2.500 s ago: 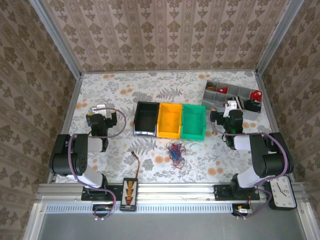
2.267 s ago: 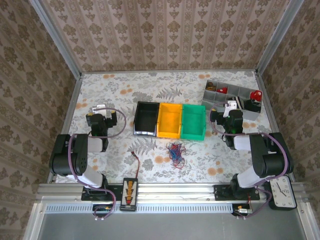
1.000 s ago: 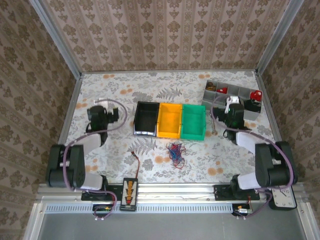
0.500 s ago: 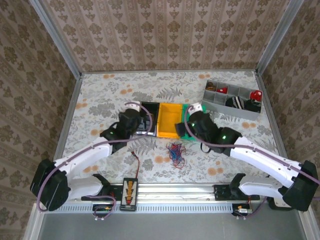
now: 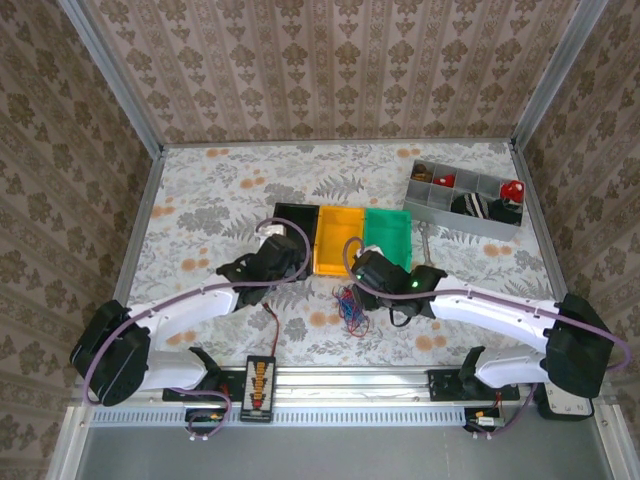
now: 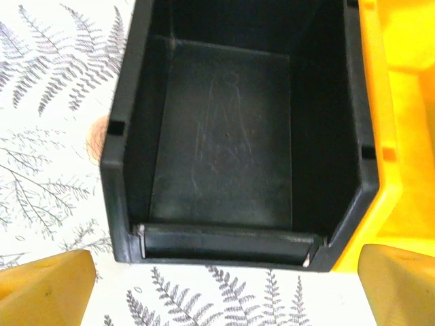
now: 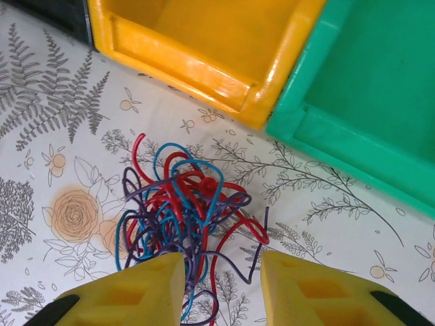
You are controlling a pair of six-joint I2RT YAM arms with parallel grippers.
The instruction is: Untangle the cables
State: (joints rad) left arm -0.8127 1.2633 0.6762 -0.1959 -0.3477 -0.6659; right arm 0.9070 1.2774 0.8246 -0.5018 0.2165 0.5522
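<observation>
Straddling cables [image 7: 180, 204] at near edge, right gripper [image 7: 222, 270]; bare table [image 7: 54, 129] beside

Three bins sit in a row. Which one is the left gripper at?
The black bin, leftmost in the row, next to the yellow bin. The left gripper, open, hangs at its near wall.

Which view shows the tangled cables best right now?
Right wrist: the cables lie centred, red, blue and purple loops distinct, ahead of the right gripper. Top external shows the cables as a small clump; left wrist faces the black bin.
</observation>
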